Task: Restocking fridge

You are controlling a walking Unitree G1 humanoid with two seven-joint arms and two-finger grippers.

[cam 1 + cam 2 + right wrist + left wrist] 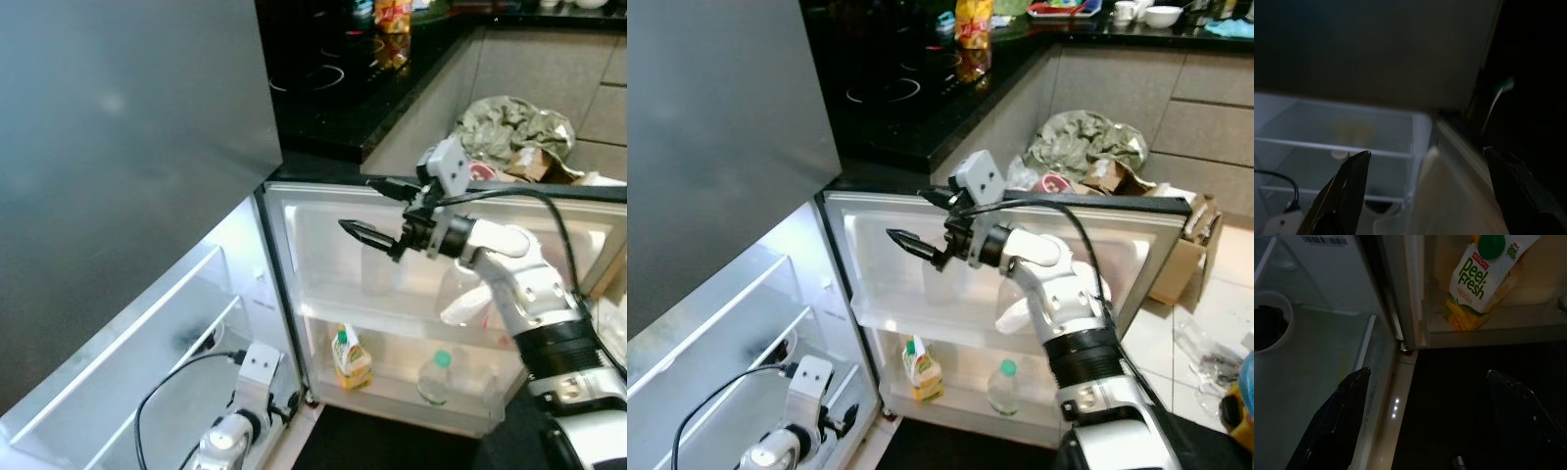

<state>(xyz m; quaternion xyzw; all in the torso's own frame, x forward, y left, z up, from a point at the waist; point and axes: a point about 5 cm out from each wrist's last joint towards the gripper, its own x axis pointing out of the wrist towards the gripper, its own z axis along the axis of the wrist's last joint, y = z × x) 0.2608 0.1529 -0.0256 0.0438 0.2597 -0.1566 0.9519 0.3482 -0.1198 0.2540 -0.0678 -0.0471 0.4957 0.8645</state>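
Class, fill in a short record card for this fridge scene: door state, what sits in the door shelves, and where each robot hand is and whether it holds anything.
fridge door: open
lower door shelf: juice carton and water bottle, both upright, apart
upper door shelf: clear container and white pouch
right hand: raised in front of the upper door shelf, fingers open, holding nothing
left hand: low near the door's hinge corner, fingers open, holding nothing
behind the door: black hob
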